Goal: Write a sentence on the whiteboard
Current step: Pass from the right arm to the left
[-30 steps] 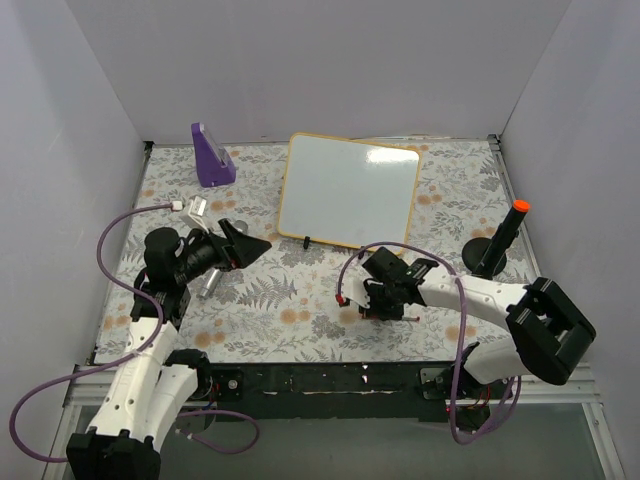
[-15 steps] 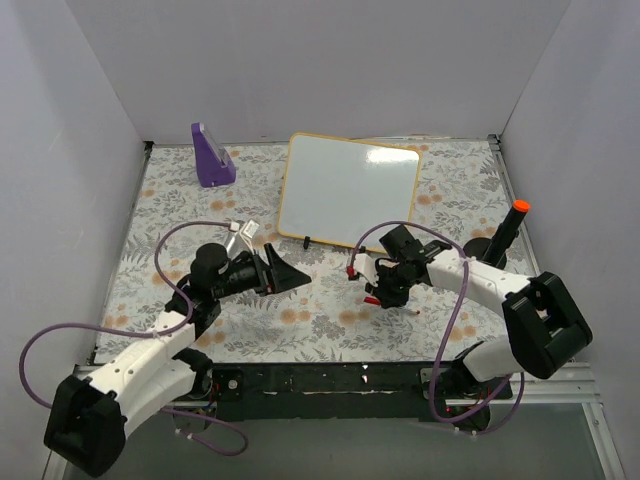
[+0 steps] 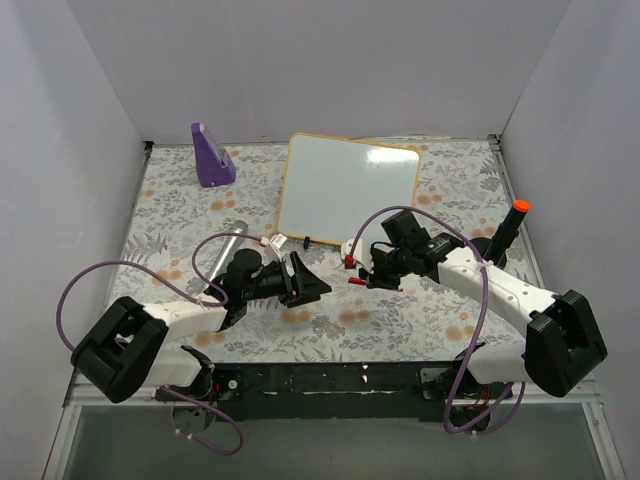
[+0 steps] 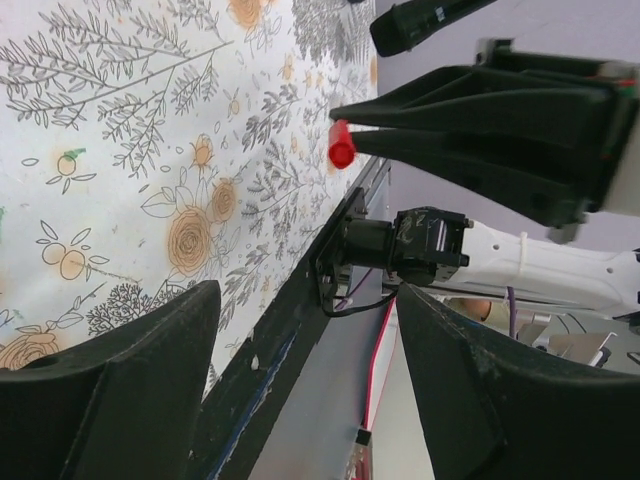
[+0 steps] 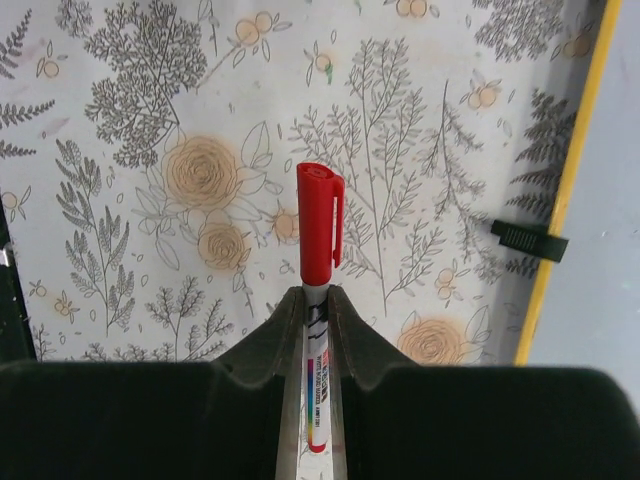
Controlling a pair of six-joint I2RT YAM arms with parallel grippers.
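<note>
The whiteboard (image 3: pixel 350 190) leans at the back centre, its white face blank; no sentence shows on it. Its yellow frame (image 5: pixel 560 200) runs down the right of the right wrist view. My right gripper (image 3: pixel 365 270) is shut on a marker (image 5: pixel 318 240) with its red cap on, held above the floral tabletop in front of the board. The cap (image 3: pixel 349 262) points left. My left gripper (image 3: pixel 312 285) is open and empty, just left of the cap and facing it. The cap (image 4: pixel 341 150) and the right gripper (image 4: pixel 480 110) show beyond my left fingers (image 4: pixel 120 390).
A purple wedge-shaped object (image 3: pixel 210 155) stands at the back left. A black stand with an orange-tipped stick (image 3: pixel 505 235) is at the right. A silver cylinder (image 3: pixel 225 250) lies behind the left arm. A black clip (image 5: pixel 529 240) sits at the board's front edge.
My left arm has swung right and stretched toward the centre, its open gripper now close to the marker cap. My right gripper has lifted the marker and moved it back toward the board.
</note>
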